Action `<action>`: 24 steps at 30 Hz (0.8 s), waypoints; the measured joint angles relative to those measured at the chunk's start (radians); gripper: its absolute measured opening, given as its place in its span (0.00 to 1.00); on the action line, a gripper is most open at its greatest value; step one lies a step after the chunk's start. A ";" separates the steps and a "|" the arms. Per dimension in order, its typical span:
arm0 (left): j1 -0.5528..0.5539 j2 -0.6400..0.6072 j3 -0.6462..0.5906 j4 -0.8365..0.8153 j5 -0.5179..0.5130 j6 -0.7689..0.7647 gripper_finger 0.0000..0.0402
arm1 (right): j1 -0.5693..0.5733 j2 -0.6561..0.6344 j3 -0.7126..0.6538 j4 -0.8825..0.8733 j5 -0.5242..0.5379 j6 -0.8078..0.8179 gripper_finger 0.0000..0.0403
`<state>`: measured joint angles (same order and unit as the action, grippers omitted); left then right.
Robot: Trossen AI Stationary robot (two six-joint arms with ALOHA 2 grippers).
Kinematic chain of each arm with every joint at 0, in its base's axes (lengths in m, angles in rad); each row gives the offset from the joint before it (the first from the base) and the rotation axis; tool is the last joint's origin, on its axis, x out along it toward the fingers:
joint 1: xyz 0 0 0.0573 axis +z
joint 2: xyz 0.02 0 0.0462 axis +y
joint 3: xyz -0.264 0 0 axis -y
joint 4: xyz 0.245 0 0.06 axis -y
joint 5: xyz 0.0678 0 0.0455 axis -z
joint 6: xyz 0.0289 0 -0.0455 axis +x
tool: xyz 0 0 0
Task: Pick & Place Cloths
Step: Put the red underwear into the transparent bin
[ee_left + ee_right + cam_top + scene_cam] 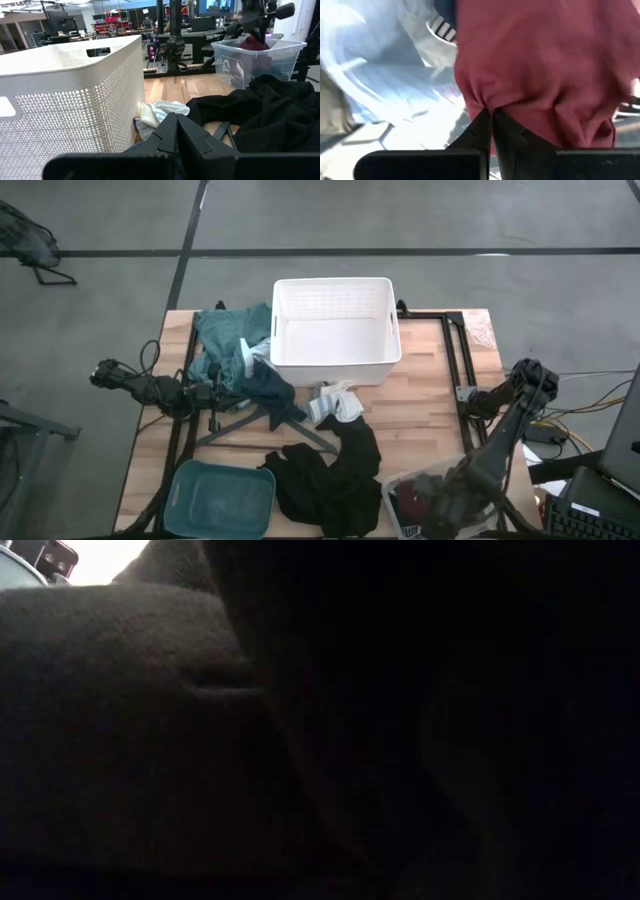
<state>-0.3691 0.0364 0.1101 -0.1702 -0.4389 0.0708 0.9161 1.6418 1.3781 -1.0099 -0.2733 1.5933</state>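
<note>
My right gripper [489, 116] is shut on a maroon cloth [540, 65] over the clear bin [400, 488] at the table's near right; the left wrist view shows that cloth [255, 44] inside the bin's walls. A black cloth [330, 470] lies spread on the near middle of the table. A small white cloth [335, 402], a navy cloth [268, 385] and a teal-green cloth [228, 335] lie by the white basket [335, 330]. My left gripper [176, 120] waits shut at the left, pointing level across the table. The low view is blocked by dark cloth. My right gripper pinches a gathered fold of the maroon cloth [485, 102] between its two fingers; folds run out from the pinch. The fingers come from above, slanting steeply down. The cloth hangs slack below them, with its lower part between the clear bin's walls.
A dark grey hanger [262, 425] lies beside the navy cloth. A teal tub [220, 498] sits at the near left corner. Striped white fabric [442, 31] shows in the clear bin. Bare wood lies between the basket and the bin.
</note>
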 joint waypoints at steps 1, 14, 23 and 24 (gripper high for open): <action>0.000 0.000 0.000 0.000 0.000 0.000 0.03 | 0.000 0.004 0.000 -0.009 -0.006 -0.005 0.02; 0.001 0.000 0.000 0.000 0.000 0.000 0.03 | -0.029 -0.023 0.000 -0.184 -0.016 0.146 0.02; 0.001 0.000 0.000 0.000 0.000 0.000 0.03 | -0.036 -0.043 0.000 -0.201 0.030 0.277 0.17; 0.001 0.000 0.000 0.000 0.000 0.000 0.03 | -0.037 -0.045 0.000 -0.201 0.037 0.277 0.20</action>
<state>-0.3683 0.0364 0.1101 -0.1703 -0.4389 0.0708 0.8794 1.5967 1.3777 -1.2107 -0.2366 1.8706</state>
